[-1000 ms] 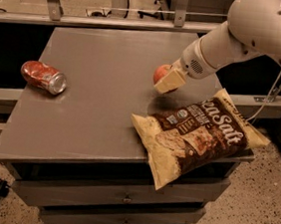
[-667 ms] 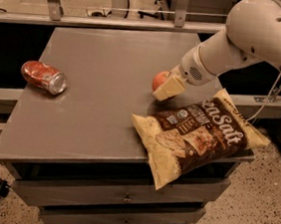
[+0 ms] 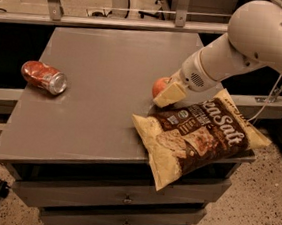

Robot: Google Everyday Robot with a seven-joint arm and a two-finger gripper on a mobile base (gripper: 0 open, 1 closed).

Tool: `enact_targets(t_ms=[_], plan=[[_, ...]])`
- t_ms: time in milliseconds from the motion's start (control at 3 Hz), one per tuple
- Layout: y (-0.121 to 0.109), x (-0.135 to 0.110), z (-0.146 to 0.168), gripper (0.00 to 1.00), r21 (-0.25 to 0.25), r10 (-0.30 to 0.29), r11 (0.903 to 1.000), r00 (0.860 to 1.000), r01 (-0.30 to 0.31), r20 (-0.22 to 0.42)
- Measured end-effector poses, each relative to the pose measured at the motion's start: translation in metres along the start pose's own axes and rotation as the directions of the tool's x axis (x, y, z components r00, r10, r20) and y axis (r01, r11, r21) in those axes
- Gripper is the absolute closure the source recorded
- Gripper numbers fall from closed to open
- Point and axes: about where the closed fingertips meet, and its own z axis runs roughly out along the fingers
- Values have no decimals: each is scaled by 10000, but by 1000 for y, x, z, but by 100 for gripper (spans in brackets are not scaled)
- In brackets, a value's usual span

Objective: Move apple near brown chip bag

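Red apple, by the opening tool, rests just beside the brown chip bag; placing step, probably draw the tool back next.

We count one table — on it one apple, one bag at the front right corner, one can by the left edge. One gripper as well, opening beside the apple near the right edge, just behind the bag.

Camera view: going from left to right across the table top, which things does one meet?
Soda can → apple → chip bag, ordered by their middles. The gripper is at the apple's right side, just beyond the bag's upper left edge.
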Motion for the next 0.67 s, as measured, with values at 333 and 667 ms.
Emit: enact_targets(t_ms=[333,667], plan=[[6,5,0,37,-67,16,10000,10000,-17,-60],[9,7,1,14,-106,22,9999,10000,-23,-92]])
